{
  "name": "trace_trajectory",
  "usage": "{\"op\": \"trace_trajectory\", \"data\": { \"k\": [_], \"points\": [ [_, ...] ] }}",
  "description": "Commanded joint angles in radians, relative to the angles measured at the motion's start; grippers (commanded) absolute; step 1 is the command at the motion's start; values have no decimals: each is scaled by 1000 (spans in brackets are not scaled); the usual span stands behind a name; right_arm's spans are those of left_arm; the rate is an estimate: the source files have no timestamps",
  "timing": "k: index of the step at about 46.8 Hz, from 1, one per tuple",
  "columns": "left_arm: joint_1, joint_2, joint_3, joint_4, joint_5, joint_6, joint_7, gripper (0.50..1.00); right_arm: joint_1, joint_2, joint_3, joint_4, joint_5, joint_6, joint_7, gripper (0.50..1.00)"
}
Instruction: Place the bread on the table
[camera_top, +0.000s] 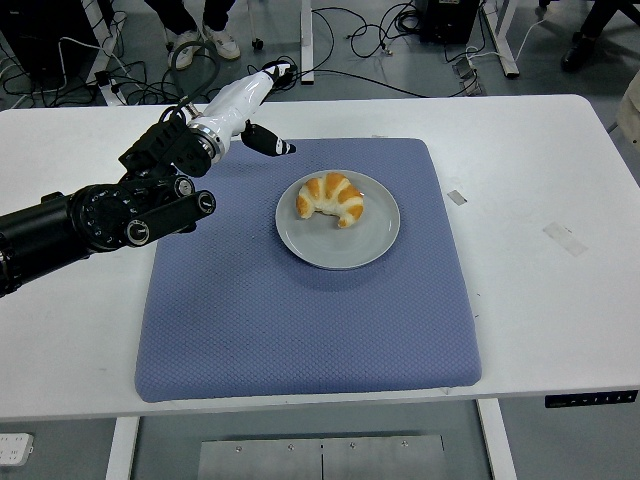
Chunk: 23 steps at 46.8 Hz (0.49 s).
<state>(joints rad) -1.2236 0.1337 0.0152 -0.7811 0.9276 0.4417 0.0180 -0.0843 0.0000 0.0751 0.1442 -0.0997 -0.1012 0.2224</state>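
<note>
Plate (330, 245): holds croissant (331, 198) | left hand (245, 100): fingers spread, grasping nothing

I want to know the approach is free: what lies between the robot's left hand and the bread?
In the head view, only bare blue mat and the grey plate's rim lie between the left hand and the bread; nothing blocks the way.
</note>
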Motion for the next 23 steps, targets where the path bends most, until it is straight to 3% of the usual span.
{"op": "trace_trajectory", "data": {
  "k": [1, 7, 17, 23],
  "points": [
    [-2, -2, 0, -18, -1, -3, 8, 972, 0, 0, 0, 0, 0, 0, 0, 1000],
    [-7, 7, 2, -89, 2, -11, 17, 972, 0, 0, 0, 0, 0, 0, 0, 1000],
    [-39, 10, 15, -130, 4, -18, 97, 972, 0, 0, 0, 0, 0, 0, 0, 1000],
    [-50, 14, 29, -161, 4, -15, 105, 972, 0, 0, 0, 0, 0, 0, 0, 1000]
  ]
}}
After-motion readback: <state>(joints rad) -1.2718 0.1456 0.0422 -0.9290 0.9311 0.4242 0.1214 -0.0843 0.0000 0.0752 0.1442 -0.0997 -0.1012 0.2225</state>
